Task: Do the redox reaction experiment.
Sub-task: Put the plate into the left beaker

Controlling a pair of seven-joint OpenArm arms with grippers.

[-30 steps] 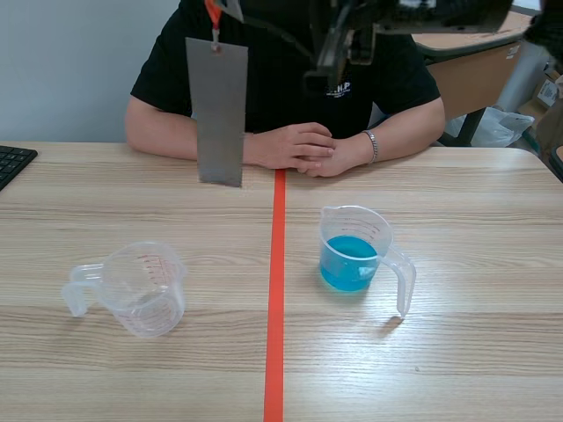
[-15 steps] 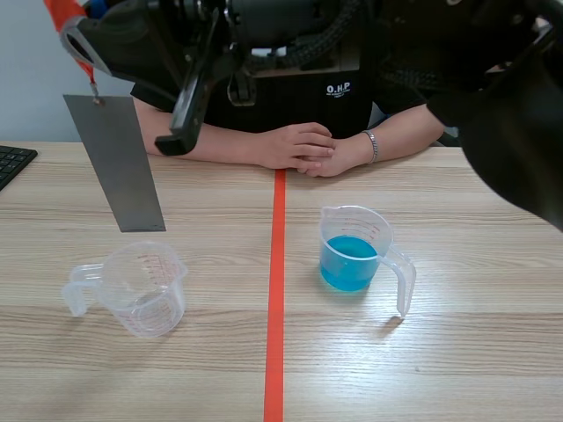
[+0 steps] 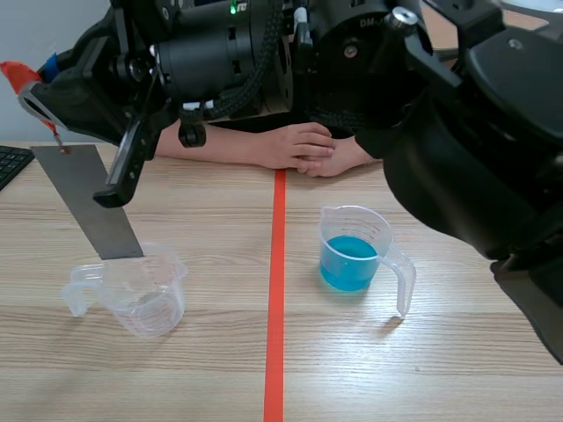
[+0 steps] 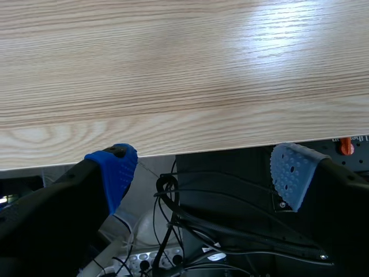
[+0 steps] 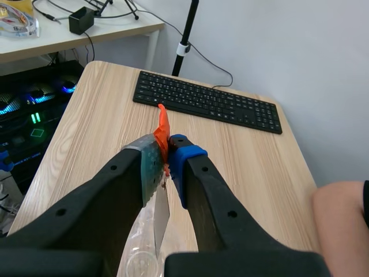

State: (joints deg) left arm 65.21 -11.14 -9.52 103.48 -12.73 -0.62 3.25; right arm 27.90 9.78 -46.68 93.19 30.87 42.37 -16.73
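While it hangs tilted from a small orange-red tag (image 5: 163, 134), the flat grey metal strip (image 3: 88, 204) is held with its lower end at the far rim of the clear, empty plastic measuring jug (image 3: 141, 292). Whether the tip is inside the jug cannot be told. The tag is pinched between the closed fingers of the right gripper (image 5: 164, 156), whose arm is stretched across from the right. A second clear plastic jug holding blue liquid (image 3: 356, 253) is set across the orange-red tape line (image 3: 276, 290), well apart from the empty one. The left gripper (image 4: 204, 173) is seen at the edge of the pale wooden table (image 3: 457, 369), its jaws spread wide and nothing held. A person's clasped hands (image 3: 310, 149) are rested at the far side, and a black keyboard (image 5: 207, 101) is placed beyond the empty jug.
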